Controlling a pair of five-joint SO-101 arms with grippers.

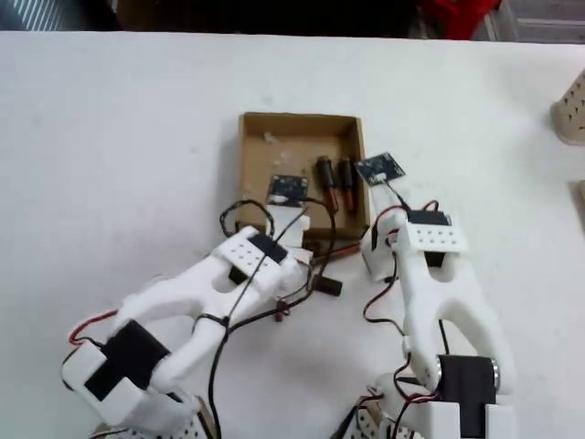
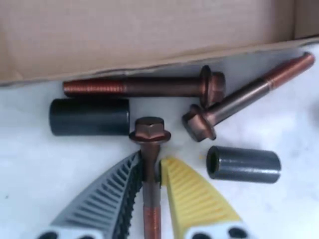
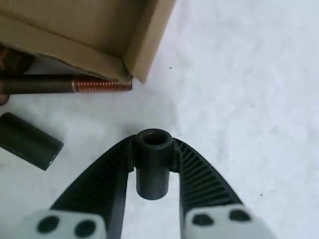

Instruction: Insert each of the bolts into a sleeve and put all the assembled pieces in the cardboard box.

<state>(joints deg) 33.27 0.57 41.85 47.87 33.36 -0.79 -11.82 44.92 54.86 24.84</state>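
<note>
Found the cardboard box (image 1: 245,169) open-topped near the table's middle. Counted two copper-and-dark pieces (image 1: 335,186) inside, laid side by side along its right wall. Took them for bolts in sleeves, though too small to confirm.

Logged the remaining parts outside, on the table just off the box's near wall. Saw a first loose bolt (image 2: 144,86) lying along that wall and a slanted bolt (image 2: 249,94) next to it, with heads close together. Noted a loose sleeve (image 2: 89,117) just beside the head of the held bolt (image 2: 149,132), and a second sleeve (image 2: 244,164) lying apart on the other side.

Recorded the left gripper (image 2: 151,167) closed narrow on that held bolt, pinching the shank between grey and yellow fingers (image 2: 104,199), with the hex head toward the box. Recorded the right gripper (image 3: 153,149) clamped on a held sleeve (image 3: 152,174), with the open bore showing past the fingertips, near the box's outer corner.

Observed the left arm (image 1: 210,293) and right arm (image 1: 439,283) crowded together at the box's near side. Saw broad white tabletop (image 1: 119,137) running left, right and beyond the box to the far edge. Noted a pale perforated block (image 1: 571,110) at the right edge. Made out a dark strip of room past the far edge, with a red object (image 1: 462,14) in it.
</note>
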